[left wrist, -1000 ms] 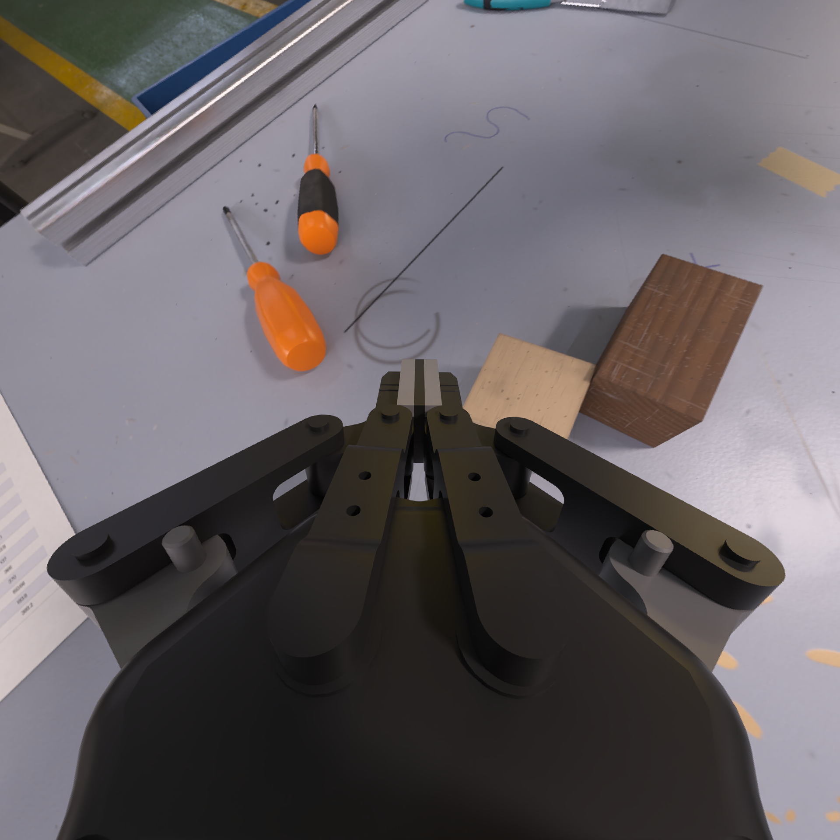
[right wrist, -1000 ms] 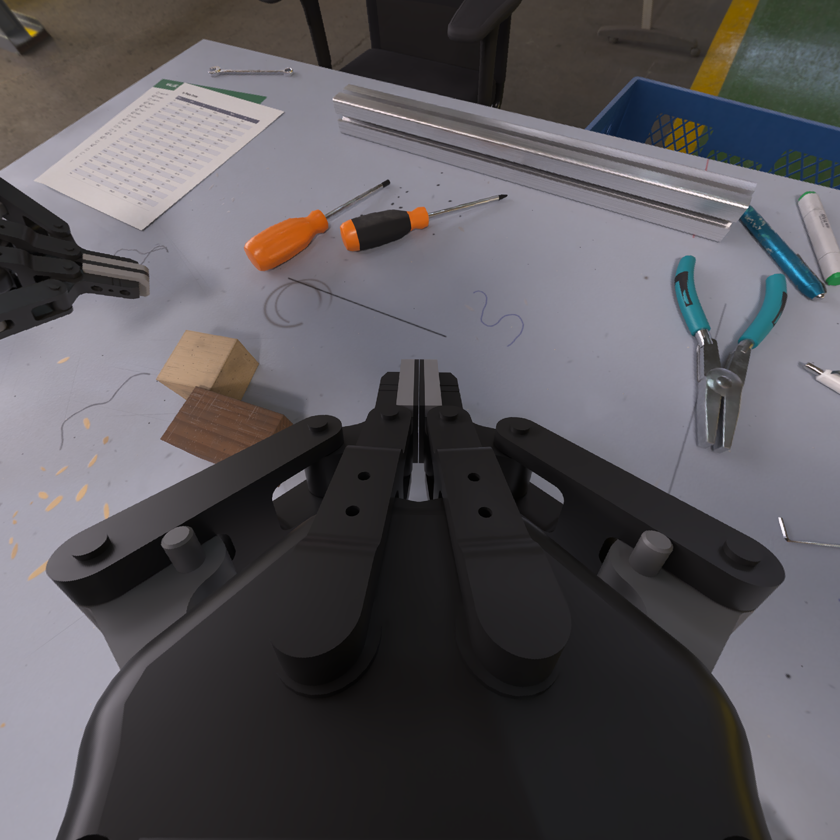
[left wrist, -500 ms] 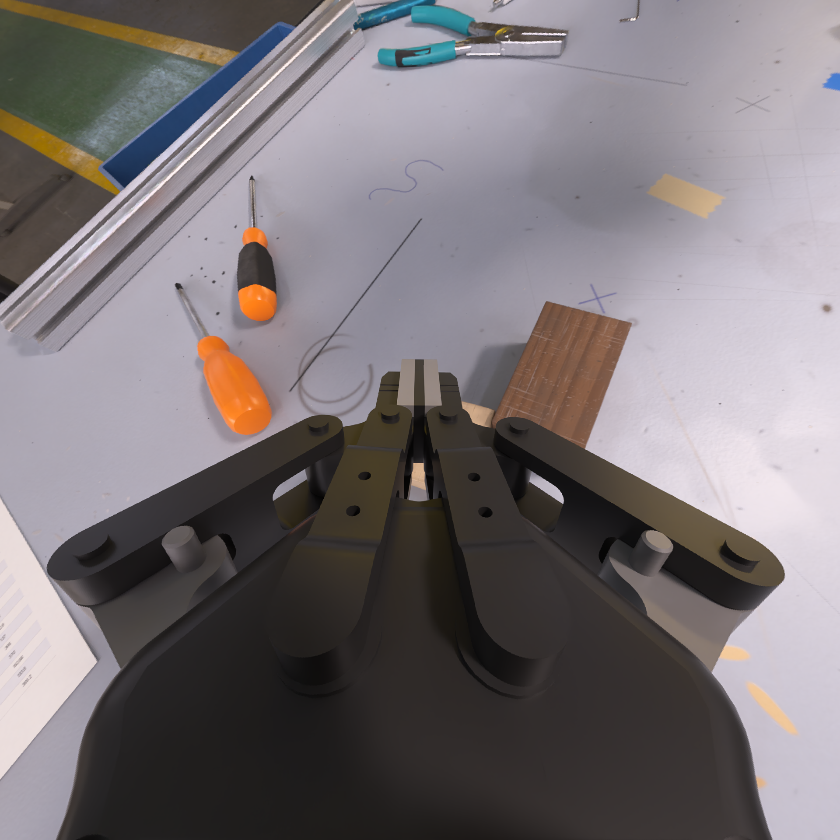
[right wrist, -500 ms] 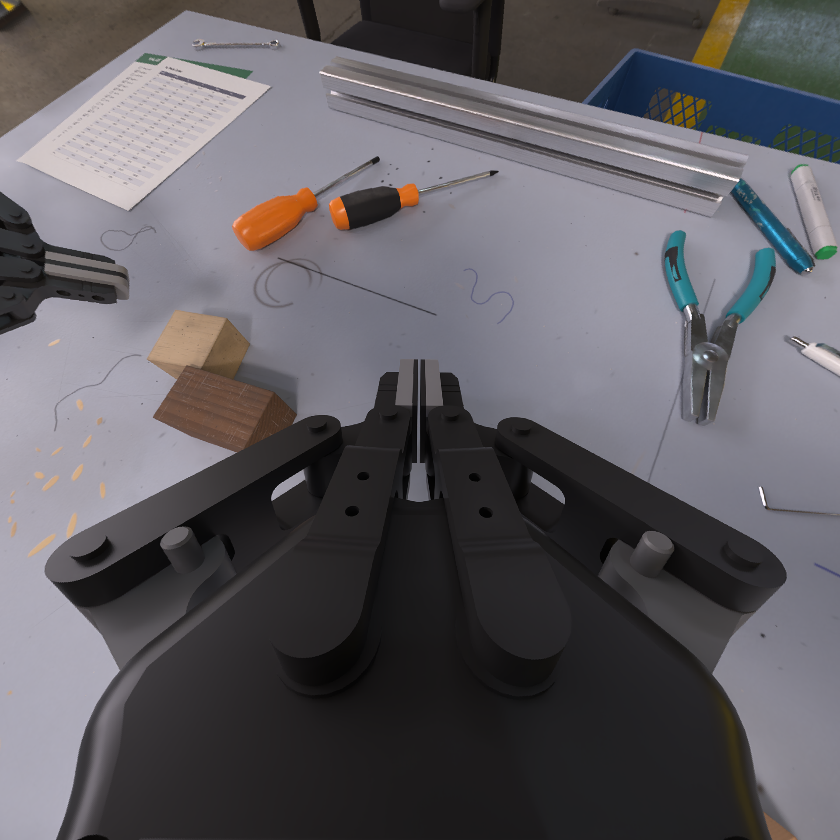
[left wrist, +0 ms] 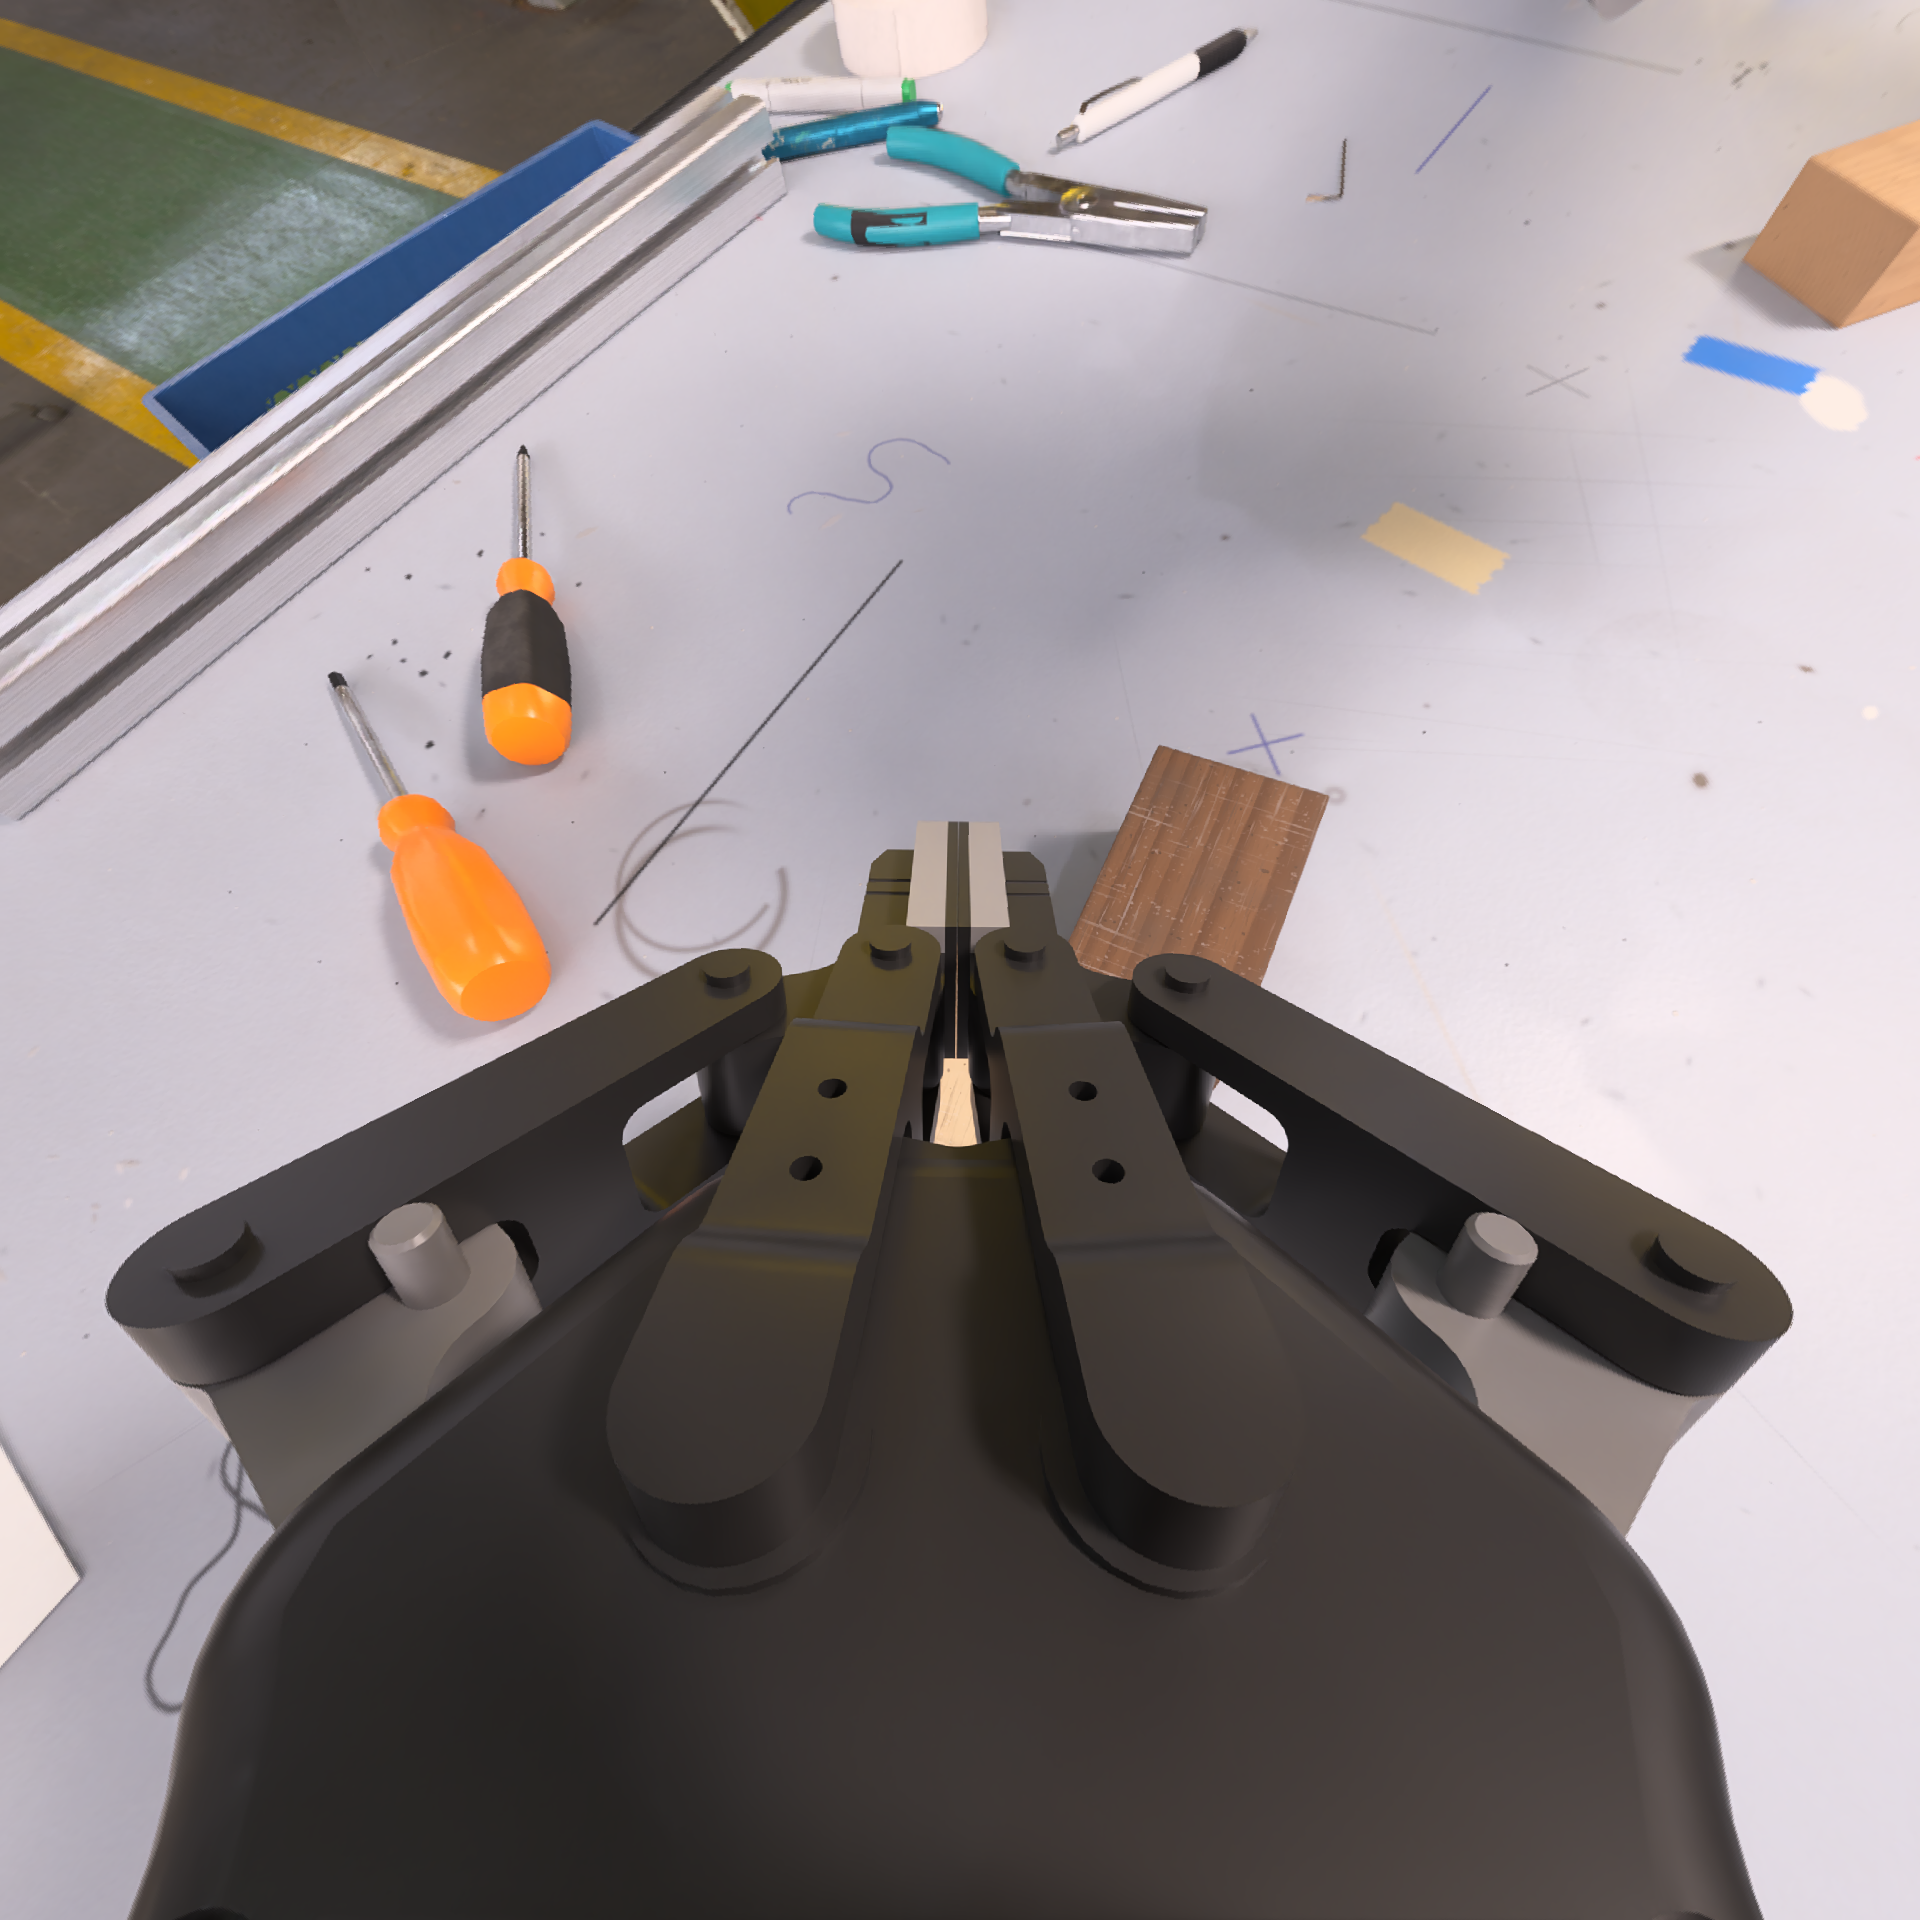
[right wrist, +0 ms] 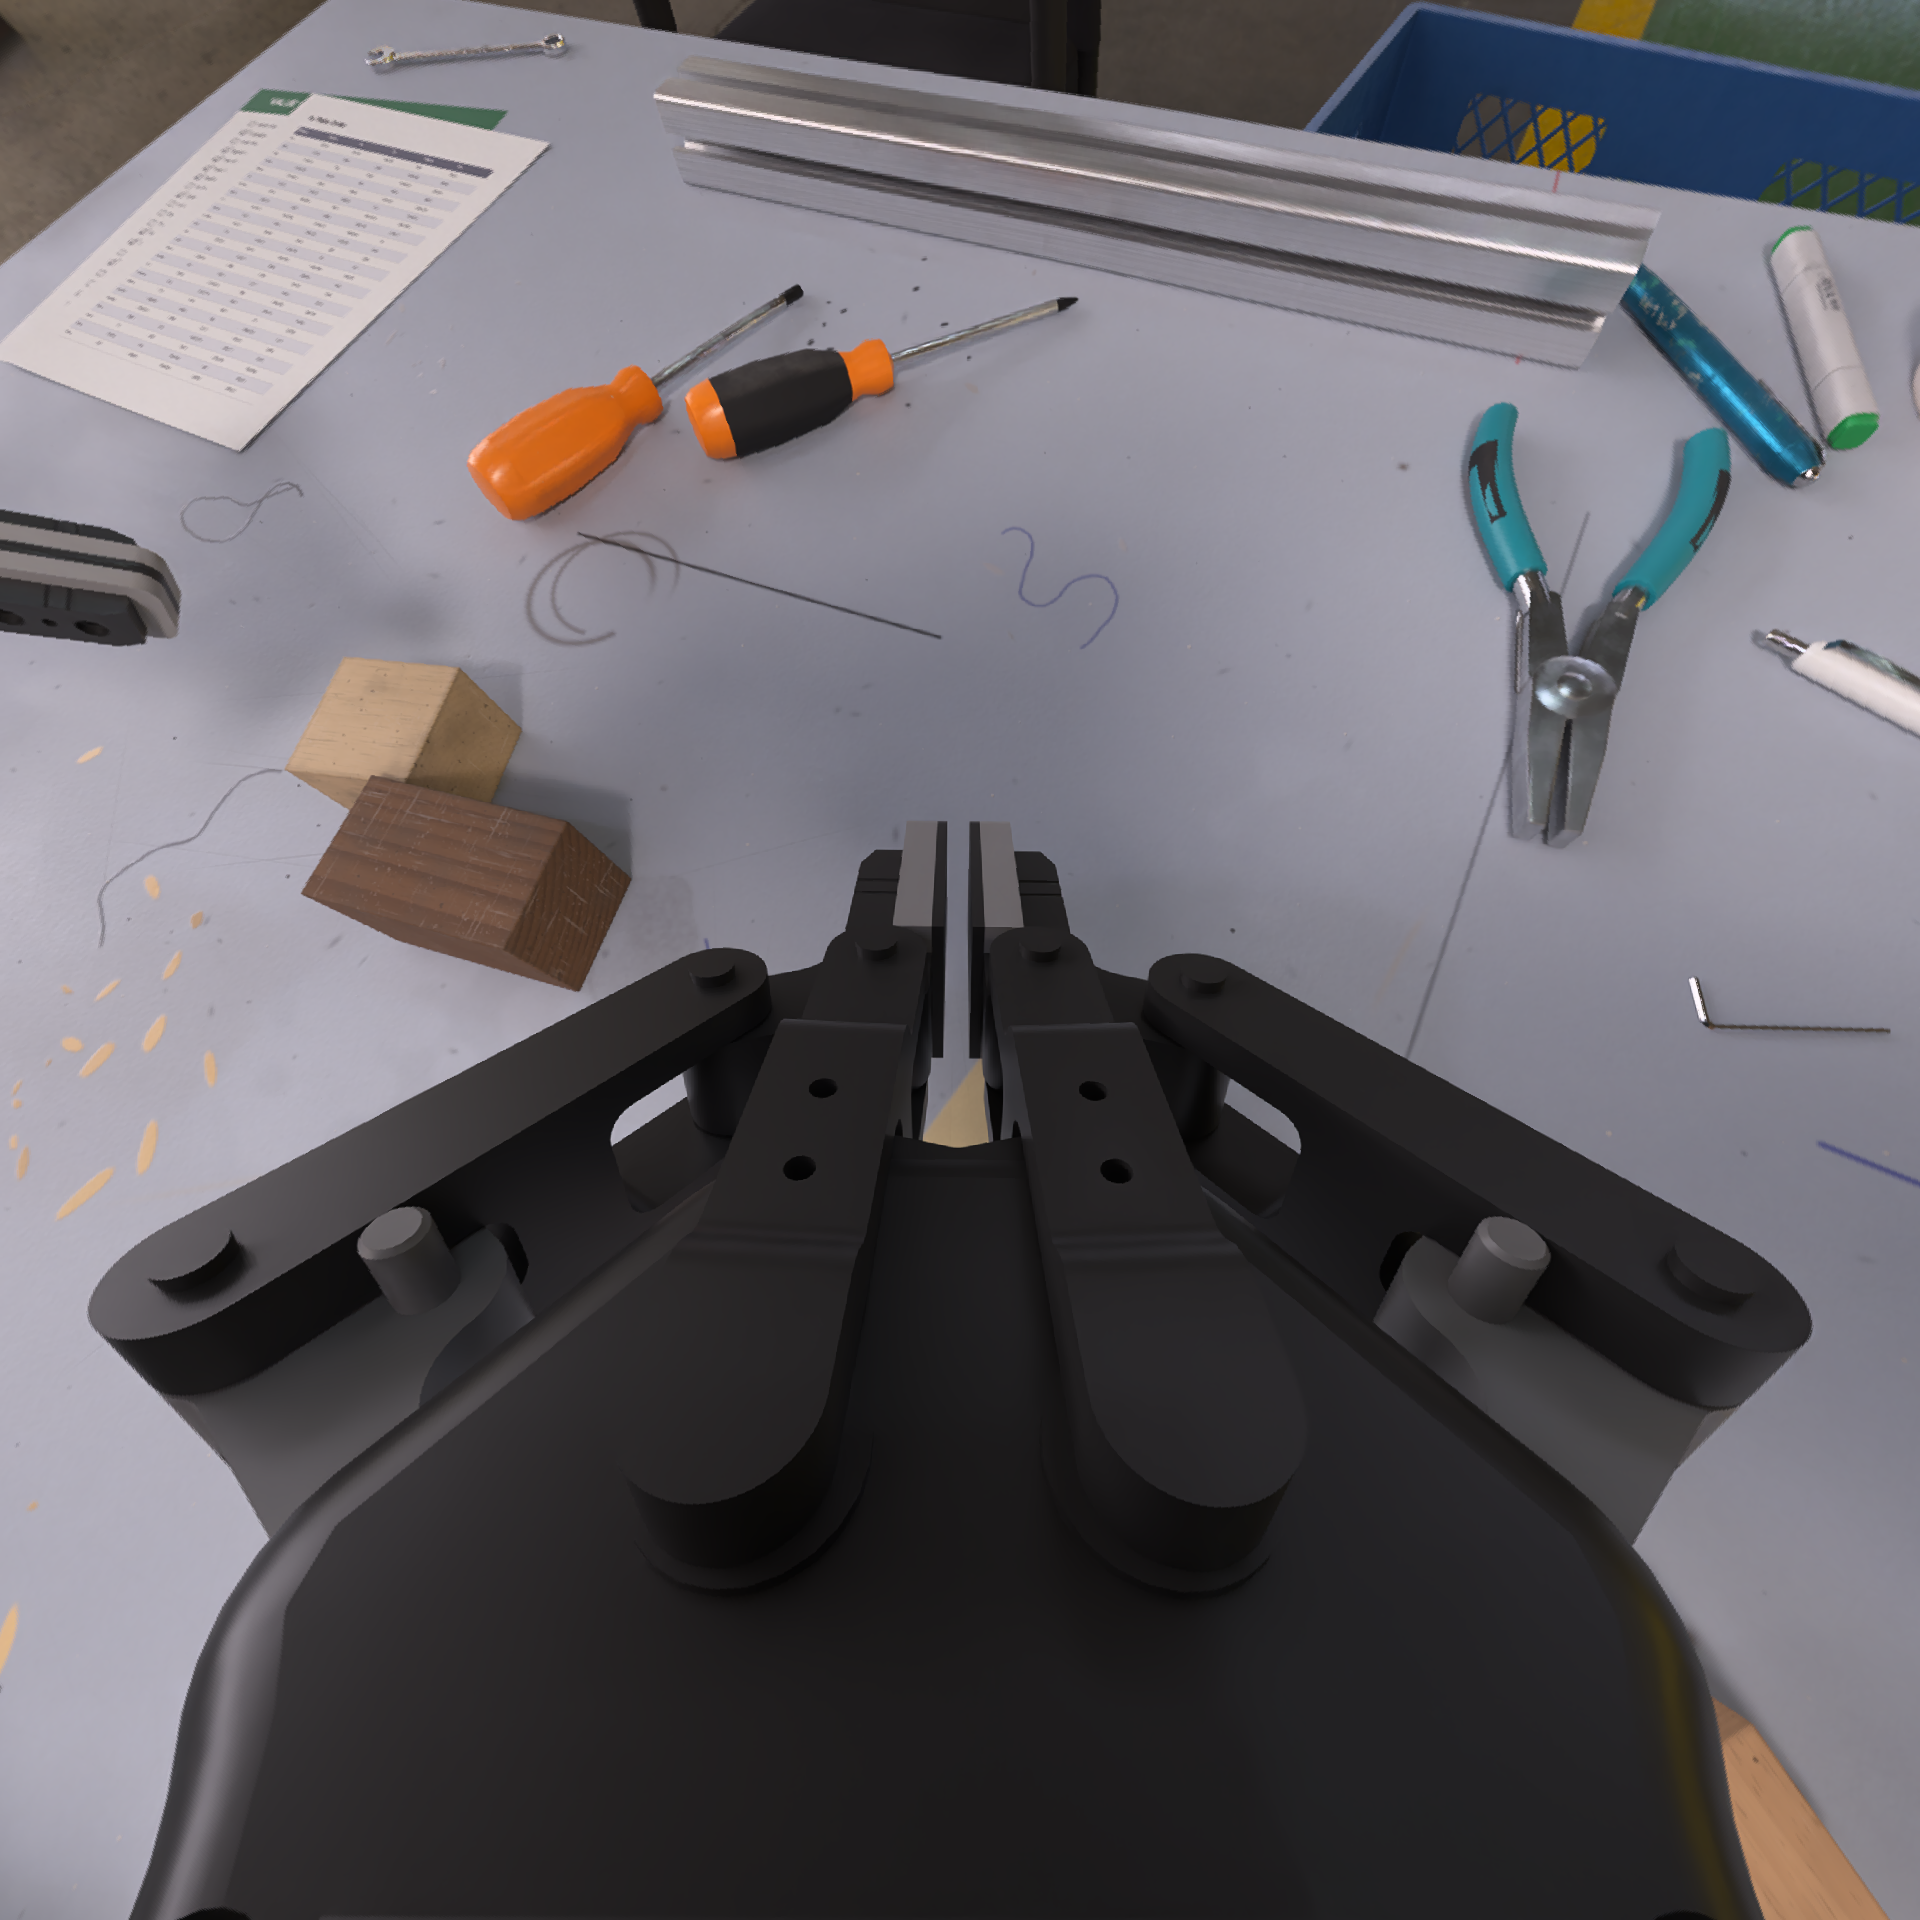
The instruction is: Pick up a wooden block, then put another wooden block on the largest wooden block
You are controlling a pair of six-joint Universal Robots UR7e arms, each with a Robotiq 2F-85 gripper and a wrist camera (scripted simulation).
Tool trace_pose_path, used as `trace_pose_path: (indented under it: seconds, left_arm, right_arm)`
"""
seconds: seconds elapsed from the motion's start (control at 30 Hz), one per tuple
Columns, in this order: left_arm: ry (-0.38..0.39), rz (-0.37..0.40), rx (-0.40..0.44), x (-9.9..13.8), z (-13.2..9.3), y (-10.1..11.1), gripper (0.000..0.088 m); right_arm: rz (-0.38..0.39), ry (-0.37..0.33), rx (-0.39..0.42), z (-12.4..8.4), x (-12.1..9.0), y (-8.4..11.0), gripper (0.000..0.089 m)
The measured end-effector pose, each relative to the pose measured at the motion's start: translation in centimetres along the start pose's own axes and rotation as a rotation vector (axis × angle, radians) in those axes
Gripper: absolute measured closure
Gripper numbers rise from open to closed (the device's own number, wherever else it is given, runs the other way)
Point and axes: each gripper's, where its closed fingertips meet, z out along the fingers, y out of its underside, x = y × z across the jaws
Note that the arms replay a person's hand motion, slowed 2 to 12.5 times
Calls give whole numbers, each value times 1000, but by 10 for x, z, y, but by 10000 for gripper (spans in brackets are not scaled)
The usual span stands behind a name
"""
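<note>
In the left wrist view my left gripper point(left wrist: 958, 873) is shut and empty, hanging above a pale wooden block point(left wrist: 954, 1112), which shows only through the gap behind the fingers. A dark brown wooden block point(left wrist: 1195, 868) lies just right of the fingertips. A tan wooden block point(left wrist: 1849, 229) sits far off at the top right. In the right wrist view my right gripper point(right wrist: 958, 873) has its jaws a narrow gap apart and is empty, above the table. The pale block point(right wrist: 405, 727) and the dark block point(right wrist: 468, 899) lie touching at the left, with the left gripper point(right wrist: 156, 597) beyond them.
Two orange screwdrivers point(right wrist: 561, 447) point(right wrist: 790, 400), teal pliers point(right wrist: 1569, 644), an aluminium profile point(right wrist: 1143, 208), markers point(right wrist: 1818, 332), a pen point(right wrist: 1860, 675), a hex key point(right wrist: 1766, 1023), a printed sheet point(right wrist: 260, 260) and a spanner point(right wrist: 468, 52) lie on the grey table. A blue bin point(right wrist: 1621, 114) stands behind.
My left gripper has moved forward over the pale block, which is now hidden under it. My right gripper has drawn back, and its jaws have parted slightly.
</note>
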Motion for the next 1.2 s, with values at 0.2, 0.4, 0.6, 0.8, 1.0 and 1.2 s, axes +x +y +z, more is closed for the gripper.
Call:
trace_pose_path:
  seconds: [0.2, 0.4, 0.6, 0.8, 1.0, 1.2]
  left_arm:
    - [38, -36, 54, -1, -5, -2, 792]
    - [71, -63, 109, -4, -10, -2, 642]
    - [92, -62, 160, -8, -12, -3, 440]
    - [97, -52, 161, -15, -10, 2, 238]
    - [127, -45, 123, -16, -3, 13, 134]
    - [159, -24, 105, -14, 5, 22, 56]
  right_arm:
    - [22, -14, -7, -4, 8, 11, 835]
    - [34, -23, -9, -5, 17, 23, 781]
    - [36, -39, -11, -5, 25, 36, 702]
    - [47, -53, -13, -3, 31, 49, 620]
    - [86, -33, -32, -5, 42, 64, 568]
    - [125, 26, -60, -15, 55, 78, 557]
